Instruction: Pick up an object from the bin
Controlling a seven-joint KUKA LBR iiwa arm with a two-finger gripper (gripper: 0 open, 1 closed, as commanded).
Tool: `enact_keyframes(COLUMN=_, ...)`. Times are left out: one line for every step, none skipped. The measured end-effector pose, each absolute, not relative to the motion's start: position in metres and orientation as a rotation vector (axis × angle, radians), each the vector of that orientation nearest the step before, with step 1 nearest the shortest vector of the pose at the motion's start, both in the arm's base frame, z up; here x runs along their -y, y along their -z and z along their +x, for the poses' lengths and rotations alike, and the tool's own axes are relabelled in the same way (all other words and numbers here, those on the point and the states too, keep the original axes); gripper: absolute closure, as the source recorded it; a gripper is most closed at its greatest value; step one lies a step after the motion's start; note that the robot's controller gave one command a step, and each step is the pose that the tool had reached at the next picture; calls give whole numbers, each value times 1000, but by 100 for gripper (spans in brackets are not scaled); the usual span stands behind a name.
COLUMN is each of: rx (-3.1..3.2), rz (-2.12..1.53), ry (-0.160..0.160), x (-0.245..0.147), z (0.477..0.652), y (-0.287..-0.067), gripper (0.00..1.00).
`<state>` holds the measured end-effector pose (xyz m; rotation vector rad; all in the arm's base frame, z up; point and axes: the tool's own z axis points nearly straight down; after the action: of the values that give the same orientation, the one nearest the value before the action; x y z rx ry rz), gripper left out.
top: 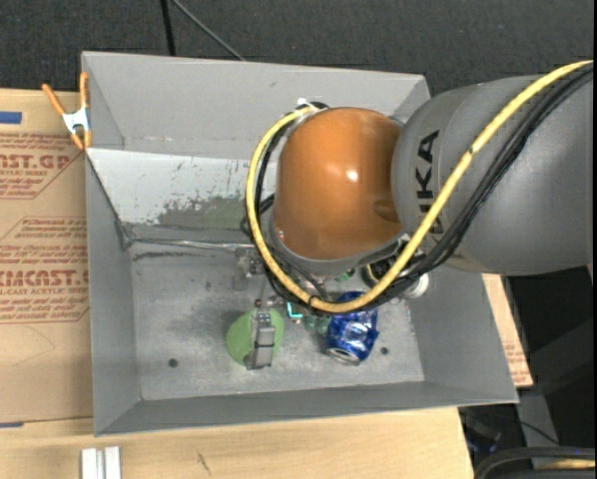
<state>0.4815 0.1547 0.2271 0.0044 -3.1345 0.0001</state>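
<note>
Orange cover point(333, 183), pincer point(264, 345) over green ball point(239, 339), blue can point(350, 335)

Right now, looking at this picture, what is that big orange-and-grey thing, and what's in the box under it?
That is a robot arm, reaching in from the right; the camera looks down from above, slightly to one side. The orange dome and cables are parts of it. At its tip a gripper reaches down into the grey metal bin, right over a small round green object near the bin's front. Just right of that lies a crumpled blue can. Whether the green object is actually gripped cannot be told.
</note>
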Motion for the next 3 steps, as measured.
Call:
enact_keyframes(rx=3136, rz=-56, ry=-4, x=-110, z=496, y=-165, gripper=0)
enact_keyframes(rx=3126, rz=-242, ry=-1, x=-122, z=520, y=-77, gripper=0)
enact_keyframes(rx=3132, rz=-242, ry=2, x=-122, z=521, y=-80, gripper=100)
